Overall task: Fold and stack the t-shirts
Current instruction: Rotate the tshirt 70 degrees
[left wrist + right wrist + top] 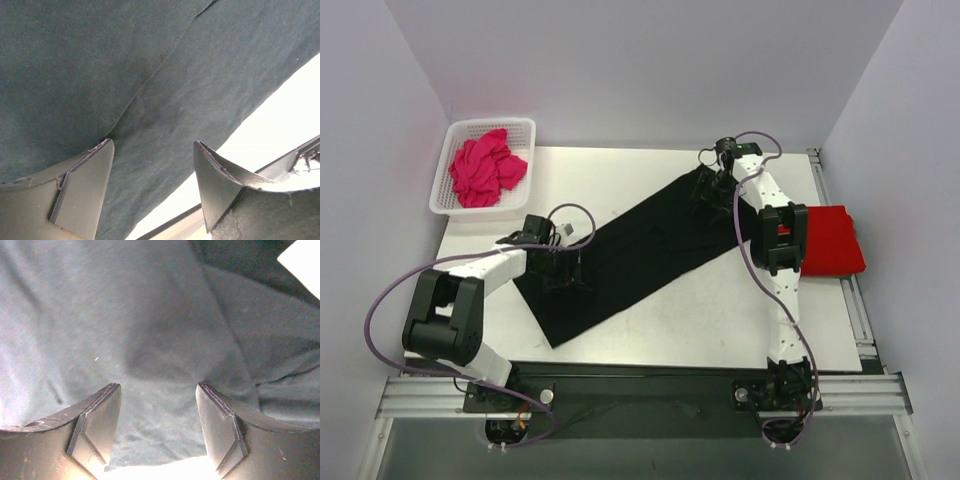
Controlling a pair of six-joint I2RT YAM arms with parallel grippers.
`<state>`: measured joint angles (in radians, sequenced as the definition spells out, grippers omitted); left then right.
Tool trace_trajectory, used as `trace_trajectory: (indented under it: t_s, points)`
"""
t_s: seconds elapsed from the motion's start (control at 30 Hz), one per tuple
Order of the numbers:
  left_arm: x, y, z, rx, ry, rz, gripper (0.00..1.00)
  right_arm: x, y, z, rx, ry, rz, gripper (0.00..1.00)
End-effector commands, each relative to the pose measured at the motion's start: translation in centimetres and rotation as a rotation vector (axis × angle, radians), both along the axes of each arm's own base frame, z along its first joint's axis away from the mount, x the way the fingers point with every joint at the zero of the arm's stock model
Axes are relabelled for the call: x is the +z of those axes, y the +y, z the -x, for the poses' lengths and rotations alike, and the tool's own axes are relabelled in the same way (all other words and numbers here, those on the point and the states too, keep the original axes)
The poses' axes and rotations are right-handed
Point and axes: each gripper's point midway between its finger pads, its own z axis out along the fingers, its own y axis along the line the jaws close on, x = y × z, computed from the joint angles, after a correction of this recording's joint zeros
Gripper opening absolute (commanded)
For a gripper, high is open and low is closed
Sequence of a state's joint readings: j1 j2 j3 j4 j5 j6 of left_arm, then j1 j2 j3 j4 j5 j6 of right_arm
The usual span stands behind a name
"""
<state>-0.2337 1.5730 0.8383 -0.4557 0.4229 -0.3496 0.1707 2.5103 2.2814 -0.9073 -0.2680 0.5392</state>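
The white table bears a black t-shirt, red t-shirt and basket.

A white table stands between plain pale lavender walls.

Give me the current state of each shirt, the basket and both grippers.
black t-shirt: long strip lying diagonally across the table
red t-shirt: folded flat at the table's right edge
pink t-shirt: crumpled in the basket
basket: upright, far left corner
left gripper: open, over the black cloth's near end
right gripper: open, over its far end
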Motion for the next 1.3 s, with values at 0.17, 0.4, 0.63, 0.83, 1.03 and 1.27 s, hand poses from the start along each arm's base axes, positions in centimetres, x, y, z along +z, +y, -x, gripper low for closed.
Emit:
trace_trajectory:
  t_s: [0.17, 0.4, 0.63, 0.83, 1.03, 1.27]
  points:
    - [-0.8, -1.2, 3.5, 0.034, 0.044, 0.032, 0.76, 7.3, 1.2, 3.4, 0.080, -0.085, -0.087, 0.62]
    - [-0.4, -3.6, 4.0, 0.013, 0.041, 0.055, 0.76, 4.4, 0.7, 6.7, 0.038, 0.030, -0.031, 0.61]
    - [0.9, -5.4, 4.2, -0.001, 0.052, 0.070, 0.76, 1.3, -0.7, 8.3, -0.003, 0.113, 0.056, 0.61]
    - [0.8, -6.3, 4.1, -0.021, 0.070, 0.065, 0.76, -0.5, -1.3, 7.8, -0.041, 0.138, 0.104, 0.61]
    - [0.8, -6.6, 3.8, -0.025, 0.083, 0.056, 0.76, -2.2, -1.4, 7.1, -0.068, 0.165, 0.132, 0.60]
    - [0.7, -7.8, 3.3, -0.022, 0.114, 0.080, 0.76, -3.0, -0.3, 3.8, -0.102, 0.150, 0.106, 0.60]
